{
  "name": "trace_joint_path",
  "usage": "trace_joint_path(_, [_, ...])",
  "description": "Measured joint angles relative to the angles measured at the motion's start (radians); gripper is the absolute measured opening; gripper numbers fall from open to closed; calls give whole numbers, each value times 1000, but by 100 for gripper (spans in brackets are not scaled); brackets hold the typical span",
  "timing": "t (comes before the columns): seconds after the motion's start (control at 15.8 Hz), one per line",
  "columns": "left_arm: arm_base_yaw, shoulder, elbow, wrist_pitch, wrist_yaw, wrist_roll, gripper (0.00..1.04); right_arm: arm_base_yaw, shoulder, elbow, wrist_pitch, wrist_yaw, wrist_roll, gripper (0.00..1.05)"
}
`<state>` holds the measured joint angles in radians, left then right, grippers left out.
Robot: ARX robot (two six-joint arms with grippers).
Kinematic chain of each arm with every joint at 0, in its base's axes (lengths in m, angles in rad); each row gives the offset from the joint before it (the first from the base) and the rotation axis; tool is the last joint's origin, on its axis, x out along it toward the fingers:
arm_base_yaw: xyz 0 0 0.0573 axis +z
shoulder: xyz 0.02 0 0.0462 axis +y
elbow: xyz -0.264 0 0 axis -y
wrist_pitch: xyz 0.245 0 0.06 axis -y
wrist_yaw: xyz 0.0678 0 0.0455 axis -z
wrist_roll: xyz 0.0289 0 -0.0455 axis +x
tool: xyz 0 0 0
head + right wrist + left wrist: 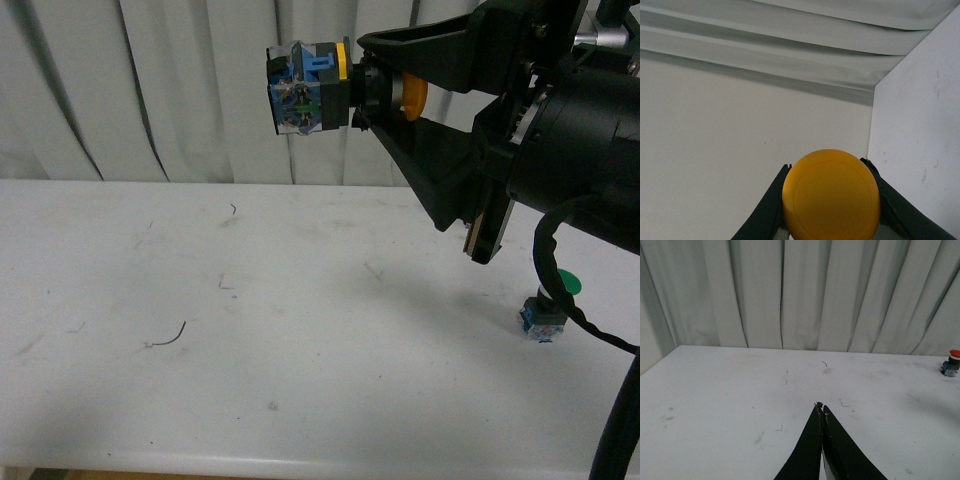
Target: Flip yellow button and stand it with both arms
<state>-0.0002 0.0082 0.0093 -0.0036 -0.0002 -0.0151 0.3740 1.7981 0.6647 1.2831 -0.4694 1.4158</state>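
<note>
Locate the yellow button (318,85) well above the table (300,350), with open air between it and the surface. It lies on its side. The dark base with blue parts points away from the right gripper (364,82), and the round yellow cap faces back toward the gripper body.

Note the grip. One black jaw sits above the button and one below it. Their tips meet the button near the collar, and the cap sits deeper in the wedge between them. The right gripper is clenched on the yellow button. In the right wrist view, the cap (831,196) fills the gap of the right gripper (827,165), with a jaw close against each side of its rim.

Check the left gripper (820,406) in the left wrist view. It hangs over the table, its jaws are pressed together with the tips touching, and nothing is held between them.

Two other parts stand on the table:
- A green-capped button (552,300) stands cap up on the table's right part, below the right arm, and a black cable (560,255) passes just beside it.
- A red-capped button (952,362) stands cap up near the table's far edge, just before the curtain (790,290).
</note>
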Motion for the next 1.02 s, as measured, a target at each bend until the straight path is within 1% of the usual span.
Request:
trace_joint_path(0.06, [0, 0, 0, 0, 0, 1, 10, 0, 0, 0, -1, 0, 0, 36])
trace_joint_path(0.19, [0, 0, 0, 0, 0, 1, 34, 0, 0, 0, 0, 0, -6, 36])
trace_joint_path(0.25, [0, 0, 0, 0, 0, 1, 61, 1, 0, 0, -1, 2, -19, 36])
trace_joint_path(0.38, [0, 0, 0, 0, 0, 0, 77, 7, 0, 0, 0, 5, -32, 36])
trace_joint_path(0.44, [0, 0, 0, 0, 0, 1, 90, 11, -2, 0, -1, 5, -62, 36])
trace_joint_path(0.51, [0, 0, 0, 0, 0, 2, 100, 12, -16, -1, -5, 8, -113, 36])
trace_joint_path(0.57, [0, 0, 0, 0, 0, 1, 97, 12, -44, -1, -4, 25, -200, 36])
trace_joint_path(0.63, [0, 0, 0, 0, 0, 1, 98, 11, -69, 3, -1, 56, -320, 36])
trace_joint_path(0.7, [0, 0, 0, 0, 0, 1, 98, 8, -80, 32, -16, 124, -471, 36])
trace_joint_path(0.82, [0, 0, 0, 0, 0, 1, 98, -28, -69, 91, -173, 275, -792, 36])
trace_joint_path(0.89, [0, 0, 0, 0, 0, 1, 98, -50, -55, 104, -226, 343, -918, 36])
trace_joint_path(0.95, [0, 0, 0, 0, 0, 1, 98, -84, -31, 114, -257, 423, -1080, 36])
trace_joint_path(1.02, [0, 0, 0, 0, 0, 1, 98, -106, -23, 118, -275, 470, -1184, 36])
